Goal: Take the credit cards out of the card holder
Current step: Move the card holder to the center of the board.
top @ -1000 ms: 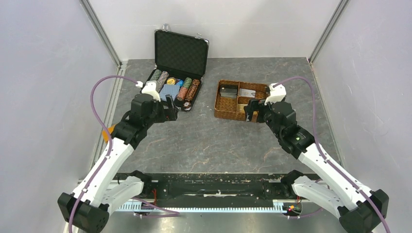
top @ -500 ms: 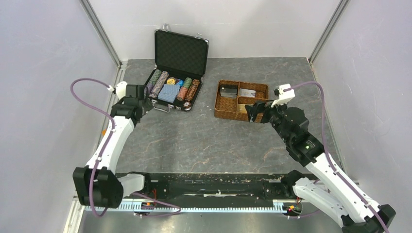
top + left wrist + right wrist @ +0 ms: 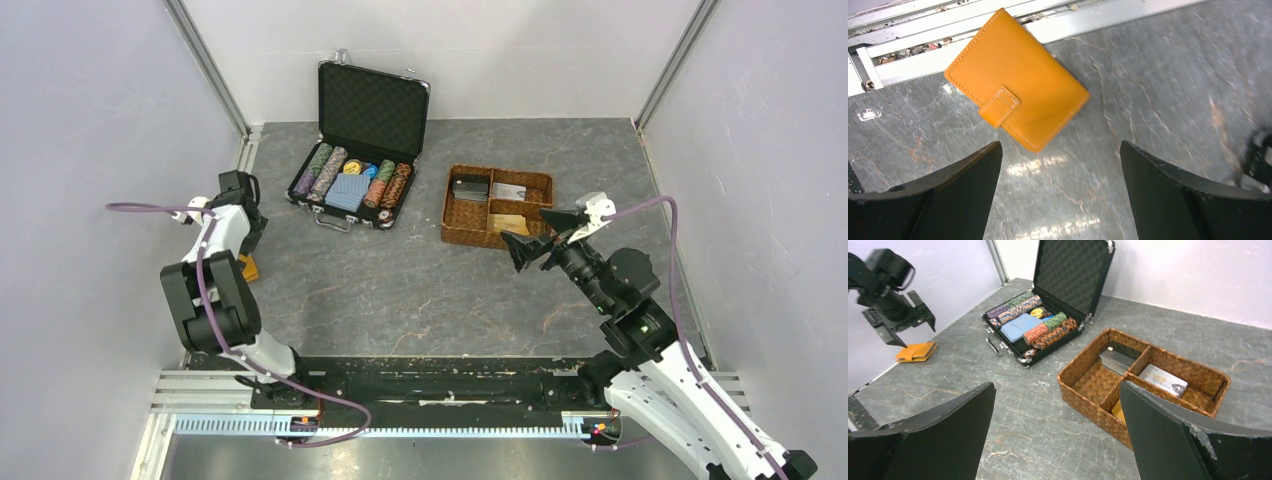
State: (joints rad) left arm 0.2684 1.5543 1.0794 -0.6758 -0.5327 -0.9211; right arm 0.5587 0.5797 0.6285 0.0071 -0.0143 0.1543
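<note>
Judged barely begun: the card holder (image 3: 1015, 107) is lying closed, strap fastened, at the left edge of the surface (image 3: 1158, 100) against the rail (image 3: 1088, 22). No credit cards are being shown outside it. The left end effector (image 3: 1060, 147) is being held above it, pointed down, spread wide and empty. The right end effector (image 3: 1058, 387) is being held open and empty near the woven basket (image 3: 1083, 390).

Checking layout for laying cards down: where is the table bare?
Bare: grey marble tabletop between the open black chip case, brown woven basket and near edge. Crowded: left edge, where the orange leather card holder lies near the left tool.
</note>
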